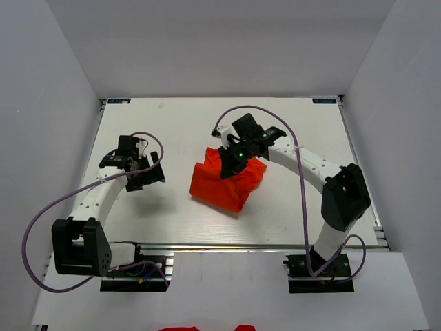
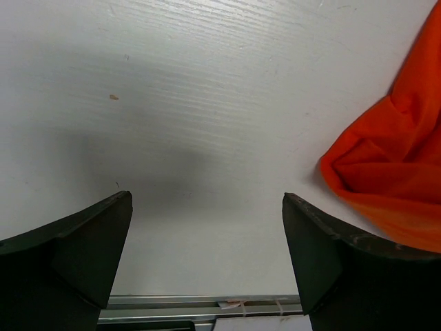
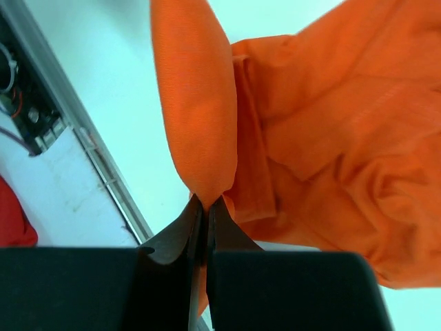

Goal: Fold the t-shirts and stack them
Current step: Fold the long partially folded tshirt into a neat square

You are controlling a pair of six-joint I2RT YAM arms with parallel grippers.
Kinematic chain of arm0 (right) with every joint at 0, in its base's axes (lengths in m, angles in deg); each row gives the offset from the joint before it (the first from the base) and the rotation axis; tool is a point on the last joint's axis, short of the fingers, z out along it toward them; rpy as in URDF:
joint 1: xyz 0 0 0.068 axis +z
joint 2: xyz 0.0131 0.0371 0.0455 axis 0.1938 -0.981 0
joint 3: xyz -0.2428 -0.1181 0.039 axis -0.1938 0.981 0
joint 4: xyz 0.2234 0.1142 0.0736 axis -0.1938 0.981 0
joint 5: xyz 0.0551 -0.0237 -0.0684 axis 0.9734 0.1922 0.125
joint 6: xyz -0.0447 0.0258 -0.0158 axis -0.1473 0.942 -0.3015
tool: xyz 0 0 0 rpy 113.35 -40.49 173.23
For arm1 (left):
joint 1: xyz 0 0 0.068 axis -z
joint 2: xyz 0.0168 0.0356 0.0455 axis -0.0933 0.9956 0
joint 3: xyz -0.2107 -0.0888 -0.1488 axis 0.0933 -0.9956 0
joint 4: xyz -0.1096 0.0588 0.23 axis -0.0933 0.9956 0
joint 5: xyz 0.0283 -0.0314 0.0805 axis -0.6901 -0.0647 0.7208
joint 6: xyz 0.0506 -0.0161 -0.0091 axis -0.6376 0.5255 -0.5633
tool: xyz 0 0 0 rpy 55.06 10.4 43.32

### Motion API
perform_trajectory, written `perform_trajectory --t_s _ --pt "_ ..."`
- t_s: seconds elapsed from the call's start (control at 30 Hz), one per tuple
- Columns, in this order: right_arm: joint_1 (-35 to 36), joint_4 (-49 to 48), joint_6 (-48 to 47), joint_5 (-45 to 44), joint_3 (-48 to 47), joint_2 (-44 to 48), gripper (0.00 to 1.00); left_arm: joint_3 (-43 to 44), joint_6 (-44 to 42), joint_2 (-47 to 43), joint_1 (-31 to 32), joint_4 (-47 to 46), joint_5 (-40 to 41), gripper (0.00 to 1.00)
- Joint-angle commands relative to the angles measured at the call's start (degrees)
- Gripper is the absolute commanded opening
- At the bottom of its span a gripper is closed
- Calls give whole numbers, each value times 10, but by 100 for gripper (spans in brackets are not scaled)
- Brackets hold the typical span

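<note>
Nearest us, at the very bottom edge of the top view, two slivers of red cloth (image 1: pixel 178 328) peep in. Too little shows to say whether they are more shirts. On the white table top (image 1: pixel 172 124), our left gripper (image 2: pixel 207 207) hovers over bare surface with its dark jaws wide apart and nothing between them. It is near the left edge of the crumpled bright orange-red t-shirt (image 1: pixel 224 189) but not touching it. The shirt lies in a heap at mid-table.

Farther out, our right gripper (image 3: pixel 204 207) has its jaws pinched tight on a fold of that thin cloth, raising a ridge above the heap. We judge that we are at the start, spreading the shirt flat with no fold yet made. Next we need the left gripper to take a second edge, so that both can draw the cloth taut and lay it smooth.
</note>
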Motion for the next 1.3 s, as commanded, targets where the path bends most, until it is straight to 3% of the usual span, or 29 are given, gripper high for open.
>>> perform_trajectory --t_s 0.0,0.5,0.8,0.87,0.9,1.0,1.1,1.13,1.17,1.2,1.27 --pt "-32 13 0 18 -41 2 0 22 -21 10 -3 3 11 100" --pt "-136 10 -76 99 -113 -88 0 22 -38 21 -3 -19 -12 100" --pt "-175 5 -74 60 -137 -146 0 34 -48 26 -3 -41 -47 100" --pt "-181 4 -73 62 -136 -154 3 40 -53 35 -3 -41 -47 100" --pt "-184 5 -73 63 -132 -156 10 48 -54 40 4 -41 -52 100" --pt "-196 6 -68 68 -133 -160 10 69 -59 64 4 -41 -65 100" --pt "-207 5 -58 78 -132 -155 31 75 -59 78 4 -55 -91 100" --pt "-207 1 -53 79 -134 -156 54 82 -59 85 4 -55 -96 100" --pt "-209 2 -53 78 -134 -158 61 87 -59 85 4 -62 -102 100" --pt "-214 2 -53 64 -137 -157 87 87 -59 91 4 -62 -113 100" --pt "-217 12 -57 43 -156 -161 90 98 -59 99 4 -80 -128 100"
